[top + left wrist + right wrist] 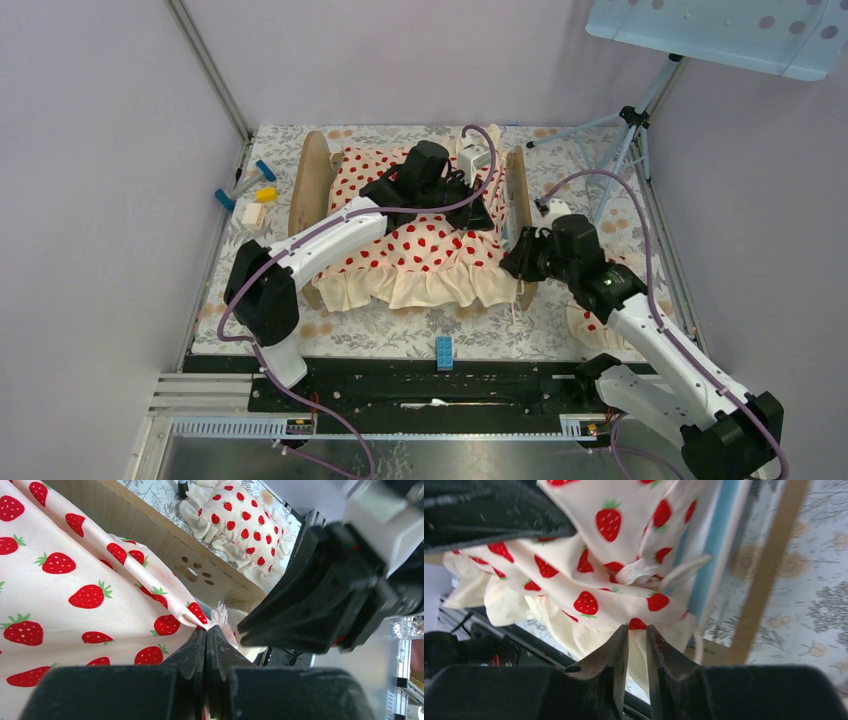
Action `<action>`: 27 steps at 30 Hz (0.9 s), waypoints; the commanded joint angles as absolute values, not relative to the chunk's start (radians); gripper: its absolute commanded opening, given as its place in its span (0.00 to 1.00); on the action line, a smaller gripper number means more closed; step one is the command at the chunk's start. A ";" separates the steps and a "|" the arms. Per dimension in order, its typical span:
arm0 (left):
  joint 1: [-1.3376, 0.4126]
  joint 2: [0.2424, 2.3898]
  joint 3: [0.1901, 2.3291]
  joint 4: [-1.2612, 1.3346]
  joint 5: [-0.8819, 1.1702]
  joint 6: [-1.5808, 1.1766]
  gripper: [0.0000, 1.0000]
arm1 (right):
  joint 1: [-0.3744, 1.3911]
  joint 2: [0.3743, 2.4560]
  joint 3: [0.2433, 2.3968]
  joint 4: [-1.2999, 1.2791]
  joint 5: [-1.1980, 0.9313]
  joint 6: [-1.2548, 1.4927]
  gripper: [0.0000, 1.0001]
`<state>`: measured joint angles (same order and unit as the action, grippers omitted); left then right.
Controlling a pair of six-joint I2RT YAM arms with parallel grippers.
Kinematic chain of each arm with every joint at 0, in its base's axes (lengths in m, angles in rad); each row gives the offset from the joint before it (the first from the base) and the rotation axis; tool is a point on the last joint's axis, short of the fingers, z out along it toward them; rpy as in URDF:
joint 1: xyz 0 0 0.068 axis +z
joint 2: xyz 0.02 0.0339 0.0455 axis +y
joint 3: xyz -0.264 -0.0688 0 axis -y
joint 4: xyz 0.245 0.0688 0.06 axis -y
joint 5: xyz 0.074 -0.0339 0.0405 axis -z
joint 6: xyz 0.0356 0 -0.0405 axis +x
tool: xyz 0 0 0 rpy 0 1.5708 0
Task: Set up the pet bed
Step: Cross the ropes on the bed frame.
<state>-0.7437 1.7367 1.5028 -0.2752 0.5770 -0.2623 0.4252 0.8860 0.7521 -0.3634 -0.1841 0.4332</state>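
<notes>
Nearest the arm bases, a small blue block [443, 351] lies on the floral table cover [380, 335]. Just behind it, the right gripper [638, 630] is at the strawberry blanket's [430, 250] ruffled hem. Its jaws are narrowed to a slim gap, and a grip on the cloth cannot be confirmed. A ruffled strawberry pillow [235, 525] lies outside the frame, beyond the paw-print end board [197, 572].

The pet bed [315, 180] stands mid-table. It holds the blue-and-white mattress [716, 555], with the blanket over it and spilling over the near side. The left gripper [206, 632] is clenched on a blanket fold above the bed.

Small blue and yellow pieces [250, 190] lie far left, and a tripod [625, 140] stands far right.
</notes>
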 commanded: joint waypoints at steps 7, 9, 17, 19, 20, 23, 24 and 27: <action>-0.747 1.743 1.523 -0.222 0.641 -0.271 0.00 | 0.655 0.932 0.676 -0.233 -0.062 0.512 0.26; -0.747 1.746 1.521 -0.223 0.643 -0.272 0.00 | 0.685 0.950 0.669 -0.203 -0.078 0.522 0.26; -0.747 1.740 1.499 -0.224 0.640 -0.268 0.00 | 0.720 0.919 0.711 -0.185 -0.072 0.465 0.36; -0.747 1.738 1.498 -0.224 0.640 -0.268 0.00 | 0.720 0.843 0.734 -0.232 0.046 0.435 0.40; -0.747 1.738 1.496 -0.223 0.640 -0.267 0.00 | 0.720 0.811 0.746 -0.257 0.113 0.427 0.44; -0.747 1.736 1.495 -0.225 0.641 -0.266 0.00 | 0.720 0.752 0.789 -0.329 0.305 0.429 0.53; -0.747 1.735 1.494 -0.227 0.639 -0.265 0.00 | 0.720 0.744 0.804 -0.347 0.348 0.434 0.55; -0.747 1.735 1.495 -0.227 0.641 -0.265 0.00 | 0.718 0.754 0.835 -0.383 0.435 0.471 0.57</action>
<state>-0.7437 1.7496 1.4952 -0.2749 0.5949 -0.2626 0.7147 0.7490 0.7692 -0.3153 0.2085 0.4541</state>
